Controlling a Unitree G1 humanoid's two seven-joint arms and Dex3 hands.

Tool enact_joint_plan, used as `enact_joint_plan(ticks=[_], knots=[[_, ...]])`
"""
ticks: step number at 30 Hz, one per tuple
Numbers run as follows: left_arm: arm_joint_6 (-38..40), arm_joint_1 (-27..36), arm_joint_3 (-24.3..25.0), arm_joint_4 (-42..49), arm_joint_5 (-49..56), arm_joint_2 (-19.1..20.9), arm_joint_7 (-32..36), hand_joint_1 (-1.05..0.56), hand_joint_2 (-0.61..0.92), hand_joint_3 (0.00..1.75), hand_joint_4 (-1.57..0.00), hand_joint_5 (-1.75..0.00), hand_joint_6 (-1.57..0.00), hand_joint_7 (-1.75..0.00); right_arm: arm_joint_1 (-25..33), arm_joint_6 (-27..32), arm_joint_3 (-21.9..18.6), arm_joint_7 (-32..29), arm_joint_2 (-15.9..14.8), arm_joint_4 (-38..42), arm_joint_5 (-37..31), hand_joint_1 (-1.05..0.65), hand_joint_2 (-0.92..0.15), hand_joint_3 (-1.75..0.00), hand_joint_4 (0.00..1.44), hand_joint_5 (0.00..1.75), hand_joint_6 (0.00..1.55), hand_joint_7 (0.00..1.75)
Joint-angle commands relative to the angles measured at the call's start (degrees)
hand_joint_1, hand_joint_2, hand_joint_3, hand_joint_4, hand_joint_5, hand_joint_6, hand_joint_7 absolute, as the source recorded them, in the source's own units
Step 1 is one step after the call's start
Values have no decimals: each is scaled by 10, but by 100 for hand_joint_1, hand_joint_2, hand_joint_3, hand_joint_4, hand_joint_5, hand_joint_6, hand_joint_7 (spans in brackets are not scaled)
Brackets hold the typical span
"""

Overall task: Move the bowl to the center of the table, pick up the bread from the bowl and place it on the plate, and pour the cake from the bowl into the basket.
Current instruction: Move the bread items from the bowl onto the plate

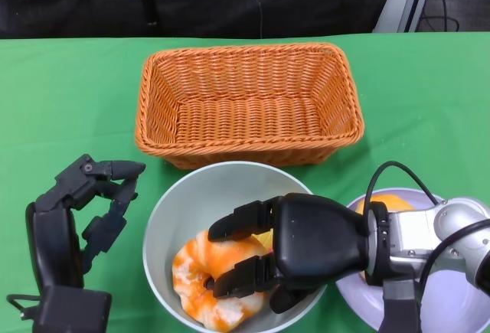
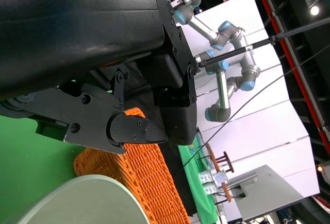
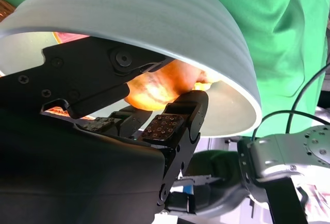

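Black fingers of the right hand [image 1: 295, 253] reach leftward over the bowl's right rim and down inside, one set above and one below the near-right side of the orange-and-white ring pastry [image 1: 210, 283] lying on the bowl floor. The right wrist view shows the fingertips curled close round an orange piece, but I cannot tell whether they already grip it or only bracket it. A smaller yellow piece [image 1: 264, 239] peeks out just behind the hand, mostly hidden. The bowl [image 1: 180, 203] sits near the middle of the near edge, just in front of the wicker basket [image 1: 249, 103]. The plate [image 1: 452, 302] lies to the right, under the right wrist, an orange item [image 1: 390, 201] on its far rim. So the pastry lies left of the palm and the plate right of it; a lift would call for pulling back rightward. The left hand [image 1: 92, 203] hangs idle, fingers closed, just left of the bowl and holding nothing.
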Motion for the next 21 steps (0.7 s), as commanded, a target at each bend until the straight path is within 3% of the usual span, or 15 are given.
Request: enact_joint_plan(ticks=[1, 9, 14, 17, 19, 21], knots=[[11, 12, 3, -17, 2, 0, 9, -19, 92, 22, -80, -129, -92, -81, 10, 10, 4, 34, -11, -10, 2, -60, -86, -1, 91, 9, 91, 3], [10, 19, 3, -29, -2, -4, 5, -18, 92, 24, -80, -129, -92, -81, 14, 25, 7, 75, -13, -28, 9, -58, -87, -1, 89, 11, 94, 2], [11, 18, 5, -27, 5, -4, 13, -20, 92, 24, -81, -130, -92, -82, 10, 19, 18, -15, -1, -1, -11, -48, -87, 0, 105, 21, 107, 5], [10, 18, 5, -27, 3, -4, 11, -20, 92, 24, -80, -131, -92, -82, 5, 1, 22, -53, 8, 27, -4, -38, -83, 0, 118, 38, 119, 4], [7, 17, 6, -23, 3, -3, 11, -20, 92, 24, -80, -131, -92, -82, 3, -10, 25, -77, 13, 42, -3, -36, -82, 0, 109, 67, 123, 1], [3, 15, 6, -18, 3, -1, 11, -20, 92, 24, -80, -131, -91, -81, -1, -19, 27, -92, 17, 55, -2, -35, -82, 0, 104, 80, 124, 1]])
